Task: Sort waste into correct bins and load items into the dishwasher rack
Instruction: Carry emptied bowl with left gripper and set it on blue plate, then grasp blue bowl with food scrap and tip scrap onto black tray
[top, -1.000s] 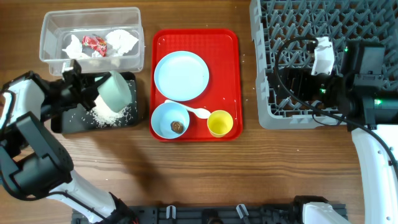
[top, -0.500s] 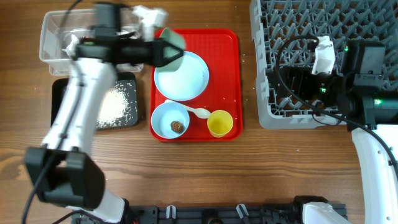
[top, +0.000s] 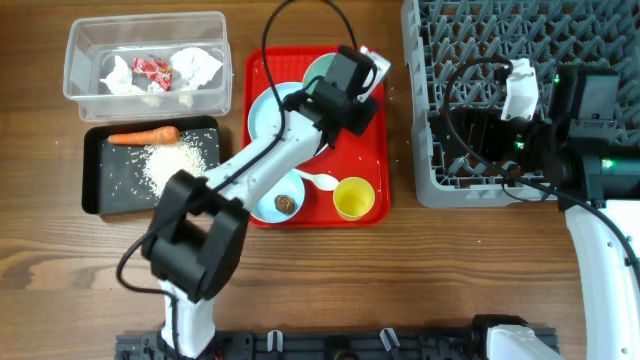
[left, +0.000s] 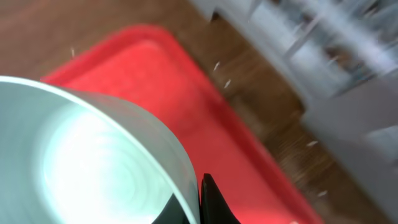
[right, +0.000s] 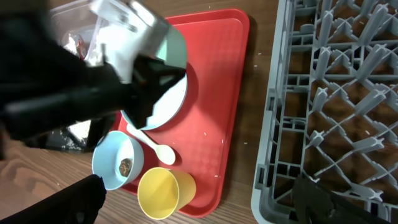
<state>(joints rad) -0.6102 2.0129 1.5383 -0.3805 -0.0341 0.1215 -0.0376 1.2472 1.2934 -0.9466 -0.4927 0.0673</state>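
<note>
The left gripper (top: 338, 85), clamped on the rim of the emptied pale blue bowl (top: 320, 68), has swung from the rice (top: 168, 163) on the black tray (top: 95, 190) to above the red tray (top: 372, 150), about to set the bowl down there I'd guess, while the right gripper (right: 199, 193) gapes empty.

Bright, even light throughout; the left wrist view is heavily motion-blurred.

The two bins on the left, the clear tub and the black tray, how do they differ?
The clear tub is see-through and deep, the black tray opaque and shallow. The clear tub holds a crumpled napkin and red wrapper; the black tray holds a carrot and rice. Both are rectangular.
</note>
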